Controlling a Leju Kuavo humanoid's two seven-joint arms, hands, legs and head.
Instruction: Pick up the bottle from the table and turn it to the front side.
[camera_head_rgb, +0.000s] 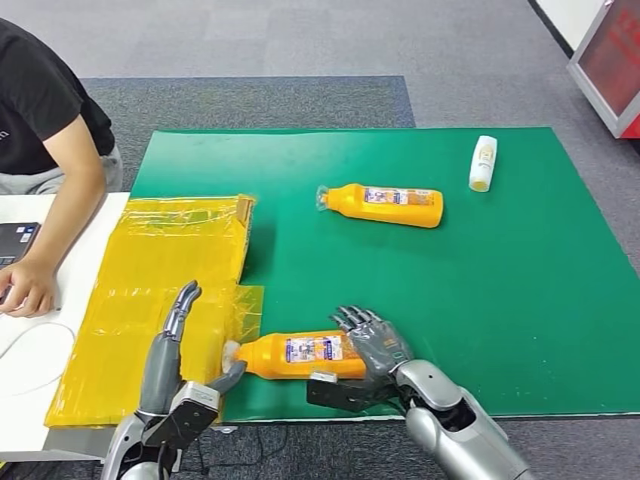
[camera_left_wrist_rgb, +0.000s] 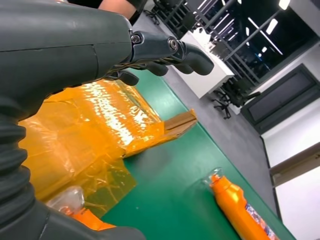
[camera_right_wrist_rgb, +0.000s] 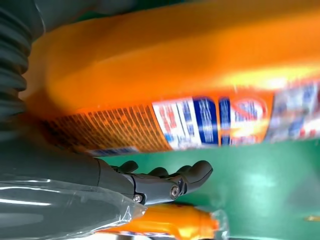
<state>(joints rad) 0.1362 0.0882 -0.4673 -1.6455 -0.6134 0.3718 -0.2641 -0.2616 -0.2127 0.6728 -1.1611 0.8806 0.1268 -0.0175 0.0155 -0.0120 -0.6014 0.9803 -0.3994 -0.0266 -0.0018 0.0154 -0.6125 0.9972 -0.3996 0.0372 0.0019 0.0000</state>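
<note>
An orange bottle (camera_head_rgb: 302, 355) with a blue-and-white label lies on its side near the front edge of the green mat (camera_head_rgb: 490, 300). Its plastic-wrapped cap (camera_left_wrist_rgb: 71, 199) points left. My right hand (camera_head_rgb: 371, 350) sits around the bottle's base end, with the fingers (camera_right_wrist_rgb: 166, 181) on the far side and the thumb on the near side. A strip of green shows between those fingers and the bottle (camera_right_wrist_rgb: 181, 65), so they are not closed on it. My left hand (camera_head_rgb: 177, 365) is open with its fingers (camera_left_wrist_rgb: 170, 50) stretched out. Its thumb reaches the cap.
A second orange bottle (camera_head_rgb: 385, 205) lies further back on the mat, and a small white bottle (camera_head_rgb: 483, 162) at the back right. A box wrapped in yellow film (camera_head_rgb: 173, 280) covers the left. A person's arm (camera_head_rgb: 53, 230) rests on the white table (camera_head_rgb: 23, 390) at the far left.
</note>
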